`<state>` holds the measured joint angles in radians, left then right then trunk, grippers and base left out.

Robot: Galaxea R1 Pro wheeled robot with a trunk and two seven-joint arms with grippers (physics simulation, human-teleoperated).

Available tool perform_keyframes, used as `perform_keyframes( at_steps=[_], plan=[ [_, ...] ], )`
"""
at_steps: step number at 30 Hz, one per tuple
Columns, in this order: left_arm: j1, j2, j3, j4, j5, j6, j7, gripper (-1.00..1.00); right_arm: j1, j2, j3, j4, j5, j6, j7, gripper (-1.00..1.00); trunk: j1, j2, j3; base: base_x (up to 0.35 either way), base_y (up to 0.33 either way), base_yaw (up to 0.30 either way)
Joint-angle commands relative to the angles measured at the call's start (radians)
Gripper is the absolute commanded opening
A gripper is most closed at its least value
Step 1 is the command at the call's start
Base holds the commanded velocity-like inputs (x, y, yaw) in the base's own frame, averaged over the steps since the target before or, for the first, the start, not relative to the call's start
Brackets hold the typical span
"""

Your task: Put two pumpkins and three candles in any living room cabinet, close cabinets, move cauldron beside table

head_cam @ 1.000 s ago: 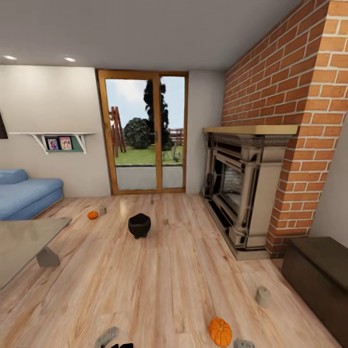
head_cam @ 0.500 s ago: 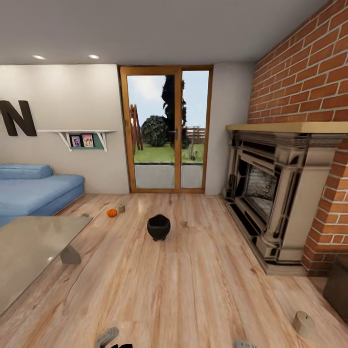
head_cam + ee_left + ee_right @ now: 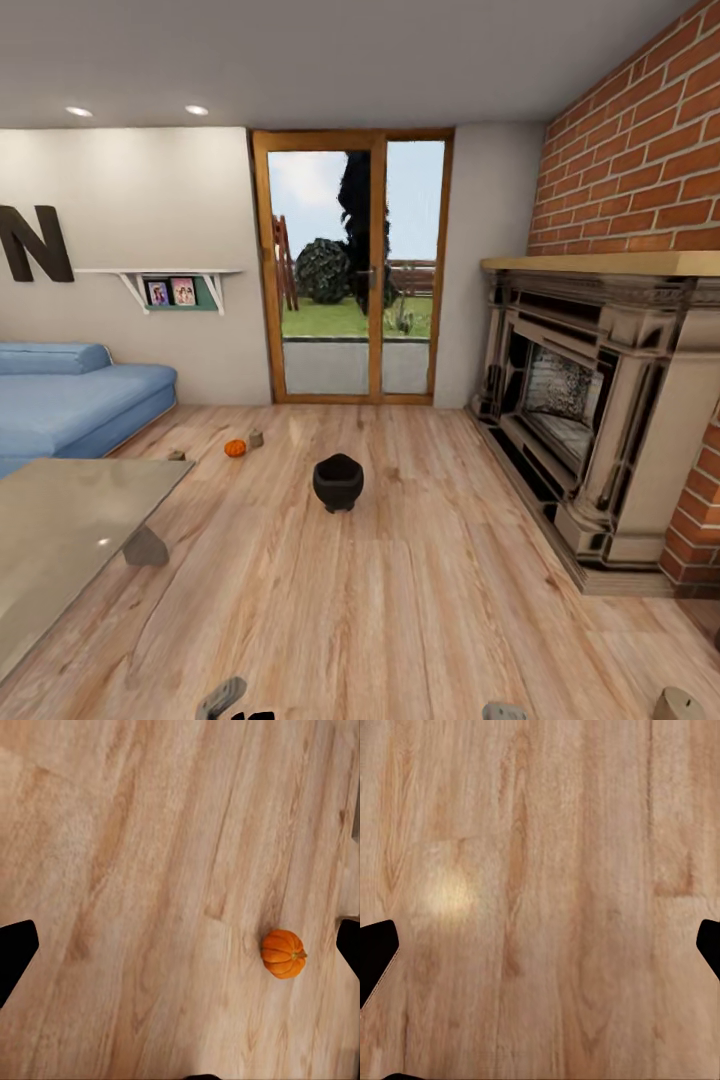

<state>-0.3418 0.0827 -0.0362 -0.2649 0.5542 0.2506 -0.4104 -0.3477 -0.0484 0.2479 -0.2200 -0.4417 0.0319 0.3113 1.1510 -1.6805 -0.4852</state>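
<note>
The glossy black cauldron (image 3: 338,482) stands on the wooden floor mid-room. A small orange pumpkin (image 3: 234,448) lies farther back near the glass door, with a stubby candle (image 3: 256,438) beside it and another small candle (image 3: 177,456) by the table's far corner. A tan candle (image 3: 680,703) sits at the bottom right corner. The grey-beige table (image 3: 60,520) fills the lower left. My left gripper (image 3: 180,945) hangs open over bare floor, and a second pumpkin (image 3: 283,953) lies on the boards below it, close to one fingertip. My right gripper (image 3: 540,952) is open above bare floor. The cabinet is out of view.
A blue sofa (image 3: 70,395) stands behind the table at the left. A large stone fireplace (image 3: 600,420) with a brick chimney wall lines the right side. A wood-framed glass door (image 3: 350,270) is at the back. Open floor lies around the cauldron.
The head view has swung left, so the whole picture shifted right. The near pumpkin and the dark cabinet have left the head view, and the tan candle slid to its bottom right corner.
</note>
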Motion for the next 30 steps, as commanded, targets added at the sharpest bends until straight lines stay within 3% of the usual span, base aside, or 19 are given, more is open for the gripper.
perform_keyframes(
  at_steps=[1,17,30],
  plan=[
    [0.000,0.001,-0.004,-0.001,0.010,0.007,-0.001,1.00,-0.001,-0.001,0.005,-0.001,-0.009,0.003,0.002,1.00,0.000,-0.001,-0.001,0.298,0.147,0.000],
    [0.000,-0.009,-0.004,0.000,0.010,0.007,-0.001,1.00,0.000,-0.001,0.005,-0.001,-0.009,0.003,0.002,1.00,0.000,-0.001,-0.001,0.300,0.132,0.000],
    [0.000,-0.011,-0.004,0.000,0.010,0.007,-0.001,1.00,-0.001,-0.001,0.005,-0.001,-0.009,0.003,0.002,1.00,0.000,-0.001,-0.001,0.312,0.013,0.000]
  ],
)
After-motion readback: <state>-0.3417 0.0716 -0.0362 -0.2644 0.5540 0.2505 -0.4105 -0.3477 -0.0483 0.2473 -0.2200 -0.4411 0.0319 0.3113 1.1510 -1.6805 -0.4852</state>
